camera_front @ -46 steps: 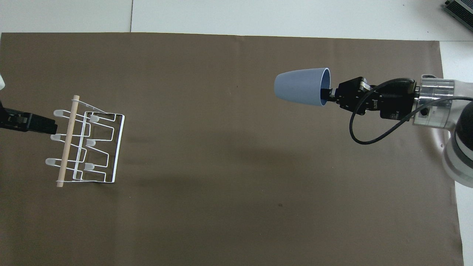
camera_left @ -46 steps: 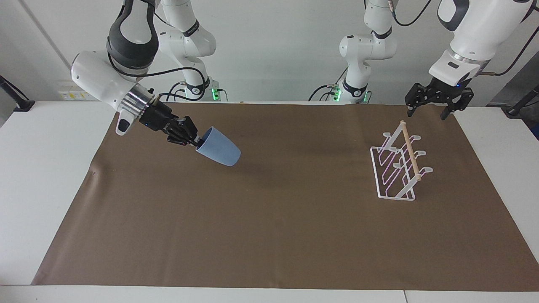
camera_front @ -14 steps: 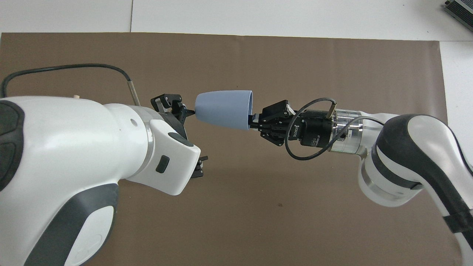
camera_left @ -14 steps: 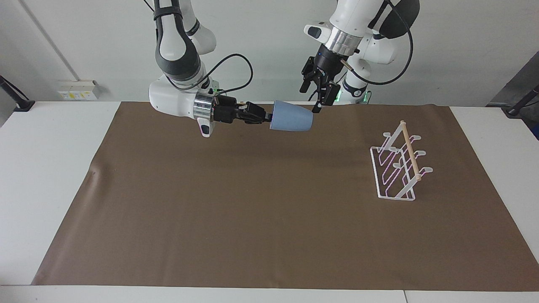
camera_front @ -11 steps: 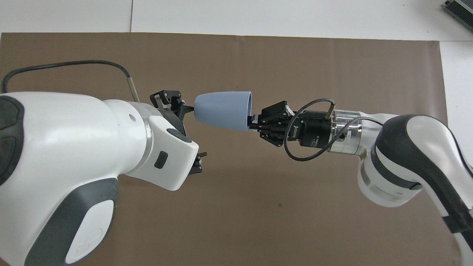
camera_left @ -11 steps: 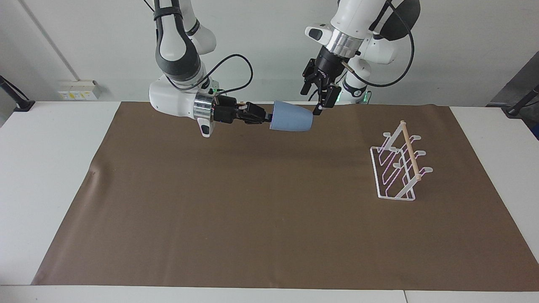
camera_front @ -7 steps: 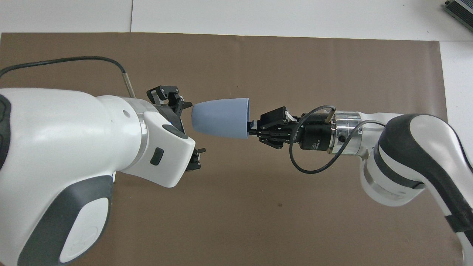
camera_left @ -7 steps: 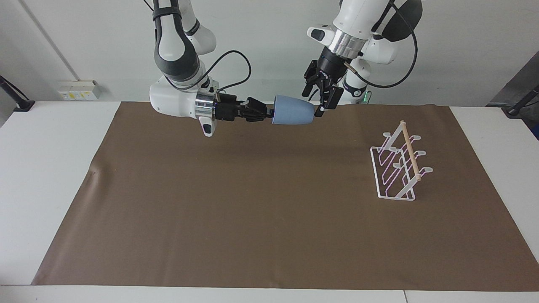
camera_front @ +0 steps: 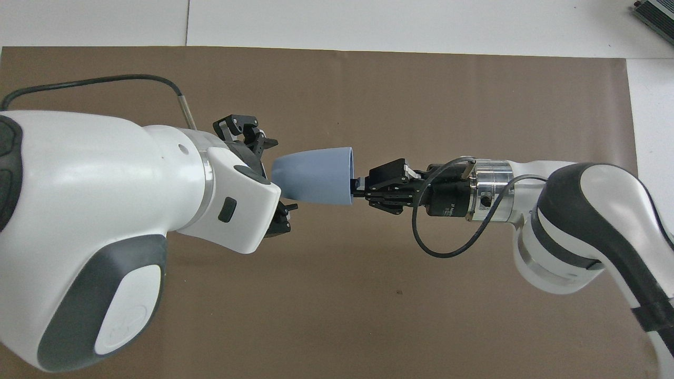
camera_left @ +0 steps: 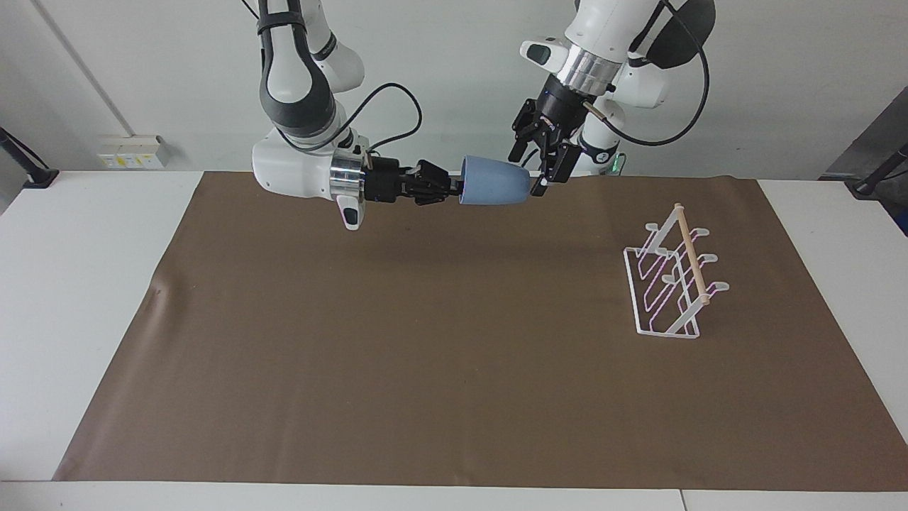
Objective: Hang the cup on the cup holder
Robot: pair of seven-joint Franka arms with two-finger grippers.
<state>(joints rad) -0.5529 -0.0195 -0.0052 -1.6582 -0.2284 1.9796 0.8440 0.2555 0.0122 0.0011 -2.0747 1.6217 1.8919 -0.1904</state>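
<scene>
The light-blue cup [camera_left: 494, 189] lies on its side in the air over the middle of the brown mat, its mouth toward the right arm. My right gripper [camera_left: 457, 190] is shut on the cup's rim, one finger inside the mouth; it also shows in the overhead view [camera_front: 358, 190]. My left gripper [camera_left: 530, 170] is open, with its fingers on either side of the cup's [camera_front: 316, 176] base end. In the overhead view the left gripper [camera_front: 278, 176] straddles that base. The white wire cup holder [camera_left: 674, 280] stands toward the left arm's end; the left arm hides it in the overhead view.
A brown mat [camera_left: 425, 355] covers most of the white table [camera_left: 78, 284]. A dark device [camera_front: 655, 13] lies at the table's corner farthest from the robots, toward the right arm's end.
The right gripper carried the cup from its own end to mid-table and raised it a little. The left gripper swung over from near the cup holder and its open fingers now straddle the cup's base.
</scene>
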